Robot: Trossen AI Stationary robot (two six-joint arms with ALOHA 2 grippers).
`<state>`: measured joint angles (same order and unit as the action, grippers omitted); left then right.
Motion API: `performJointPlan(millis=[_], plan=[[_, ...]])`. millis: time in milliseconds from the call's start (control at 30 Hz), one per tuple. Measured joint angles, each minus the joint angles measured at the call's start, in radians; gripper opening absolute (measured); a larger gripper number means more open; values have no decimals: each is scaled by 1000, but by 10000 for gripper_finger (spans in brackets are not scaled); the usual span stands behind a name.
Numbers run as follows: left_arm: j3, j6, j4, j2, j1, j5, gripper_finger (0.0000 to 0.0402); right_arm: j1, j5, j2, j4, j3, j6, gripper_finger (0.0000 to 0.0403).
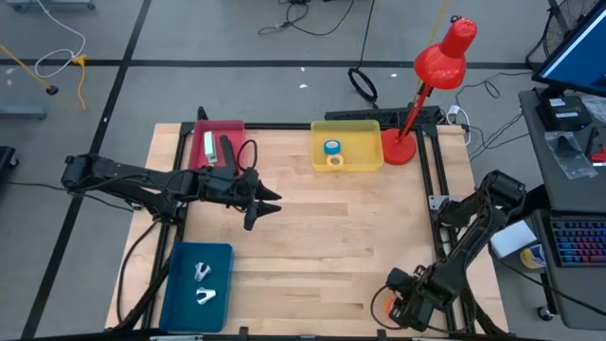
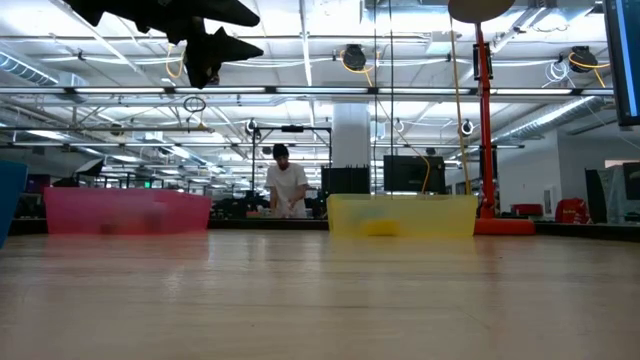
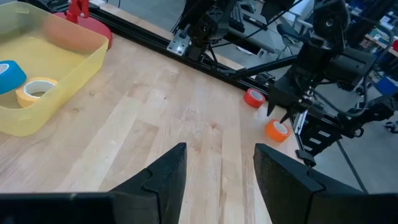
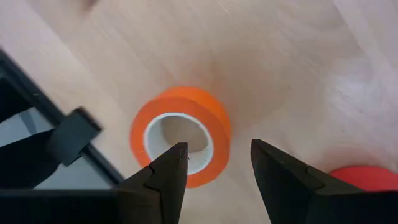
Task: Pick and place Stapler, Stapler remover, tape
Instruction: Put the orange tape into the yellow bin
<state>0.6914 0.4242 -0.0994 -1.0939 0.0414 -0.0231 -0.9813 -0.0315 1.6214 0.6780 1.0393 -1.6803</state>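
Note:
An orange tape roll (image 4: 180, 134) lies flat on the wood at the table's near right corner, with a red roll (image 3: 254, 98) beside it. My right gripper (image 4: 217, 149) hangs open just above the orange roll, pointing down. One finger stands over its hole and the other outside its wall. A blue roll (image 3: 9, 74) and a yellow roll (image 3: 36, 90) lie in the yellow tray (image 1: 369, 163). My left gripper (image 1: 263, 210) is open, raised high over the table's left middle, and holds nothing.
A pink tray (image 1: 232, 126) at the far left holds a stapler. A blue tray (image 1: 180, 294) at the near left holds staple removers. A red desk lamp (image 1: 400, 147) stands right of the yellow tray. Black frame rails border the table. Bare wood lies in the middle. A person stands far behind.

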Motion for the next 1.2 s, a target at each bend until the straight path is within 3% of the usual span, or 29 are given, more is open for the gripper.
performJointPlan(millis=[467,700,967,1067,1200], plan=[[0,-4,1,0,-2,32,186,-2,-75,154,-11,-21,-20,171],[0,-3,1,0,-2,32,186,-1,30,146,-14,-23,-3,170],[0,9,-1,0,-2,33,186,16,63,144,48,-24,99,165],[0,25,0,0,-2,46,186,37,78,145,94,-25,99,140],[0,33,-3,0,-2,52,186,77,78,144,120,-25,173,67]])
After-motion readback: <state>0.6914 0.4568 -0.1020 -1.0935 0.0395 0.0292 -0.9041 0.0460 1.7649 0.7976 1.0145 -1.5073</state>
